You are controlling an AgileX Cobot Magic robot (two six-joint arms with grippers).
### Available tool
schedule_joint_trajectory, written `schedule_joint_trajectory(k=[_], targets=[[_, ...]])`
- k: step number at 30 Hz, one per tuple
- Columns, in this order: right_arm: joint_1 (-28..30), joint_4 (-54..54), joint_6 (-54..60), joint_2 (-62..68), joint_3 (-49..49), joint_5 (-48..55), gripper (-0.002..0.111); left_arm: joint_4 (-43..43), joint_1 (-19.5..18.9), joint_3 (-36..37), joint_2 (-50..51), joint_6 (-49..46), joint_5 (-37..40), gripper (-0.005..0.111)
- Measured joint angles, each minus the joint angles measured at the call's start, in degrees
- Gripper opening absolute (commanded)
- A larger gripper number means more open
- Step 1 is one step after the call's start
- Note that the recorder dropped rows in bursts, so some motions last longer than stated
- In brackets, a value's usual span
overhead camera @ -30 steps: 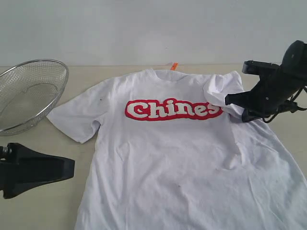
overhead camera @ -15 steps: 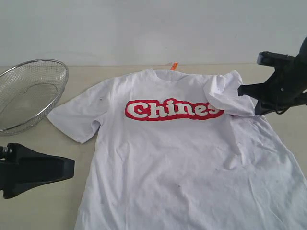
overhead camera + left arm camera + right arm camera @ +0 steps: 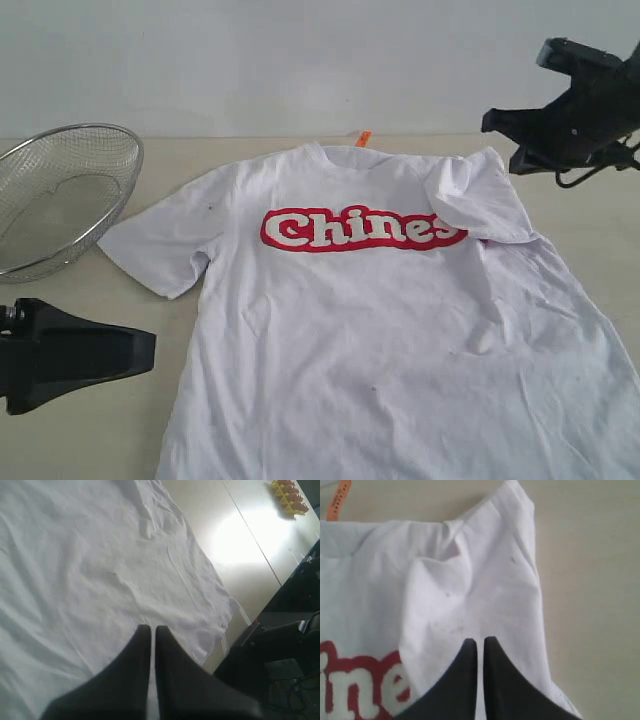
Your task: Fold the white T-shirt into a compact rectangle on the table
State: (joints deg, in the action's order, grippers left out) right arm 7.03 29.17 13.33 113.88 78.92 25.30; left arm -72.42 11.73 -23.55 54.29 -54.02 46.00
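The white T-shirt [image 3: 370, 330] lies face up on the table [image 3: 120, 440], its red lettering [image 3: 360, 230] showing. One sleeve [image 3: 475, 205] is folded inward over the end of the lettering. My right gripper [image 3: 490, 124] hangs in the air above and to the right of that sleeve, shut and empty. In the right wrist view it [image 3: 480, 640] points down at the folded sleeve [image 3: 480, 590]. My left gripper [image 3: 150, 350] hangs in the air at the left beside the shirt, shut on nothing. Its wrist view shows the tips [image 3: 153, 628] over the shirt's lower body [image 3: 90, 570].
A wire mesh basket [image 3: 60, 195] stands at the far left of the table. An orange neck tag [image 3: 363, 138] sticks out behind the collar. The left wrist view shows the table edge, dark equipment [image 3: 280, 650] past it, and a yellow egg tray [image 3: 290, 497] beyond.
My right gripper has risen up and to the right, away from the folded sleeve, which stays lying over the chest. The left gripper has not moved.
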Motion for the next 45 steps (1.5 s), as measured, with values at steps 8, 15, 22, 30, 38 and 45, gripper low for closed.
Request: schedule_joint_trajectory(k=[8, 15, 22, 30, 38, 45], targets=[[-1.8, 3.5, 0.5, 11.7, 15.1, 3.4, 0.0, 0.3, 0.0, 0.0, 0.0, 0.0, -0.1, 0.004], [-3.2, 3.9, 0.5, 18.5, 21.4, 3.8, 0.0, 0.3, 0.0, 0.0, 0.0, 0.0, -0.6, 0.004], [-3.7, 4.6, 0.6, 22.9, 22.1, 1.9, 0.0, 0.7, 0.0, 0.0, 0.0, 0.0, -0.7, 0.004], [-5.3, 6.2, 1.1, 23.3, 22.1, -1.3, 0.0, 0.8, 0.0, 0.0, 0.0, -0.5, -1.3, 0.004], [-5.4, 7.4, 1.1, 23.3, 22.1, -1.4, 0.0, 0.8, 0.0, 0.0, 0.0, -0.6, -1.5, 0.004], [-5.4, 8.8, 1.1, 21.9, 22.1, -1.9, 0.0, 0.9, 0.0, 0.0, 0.0, -0.6, -2.3, 0.004]])
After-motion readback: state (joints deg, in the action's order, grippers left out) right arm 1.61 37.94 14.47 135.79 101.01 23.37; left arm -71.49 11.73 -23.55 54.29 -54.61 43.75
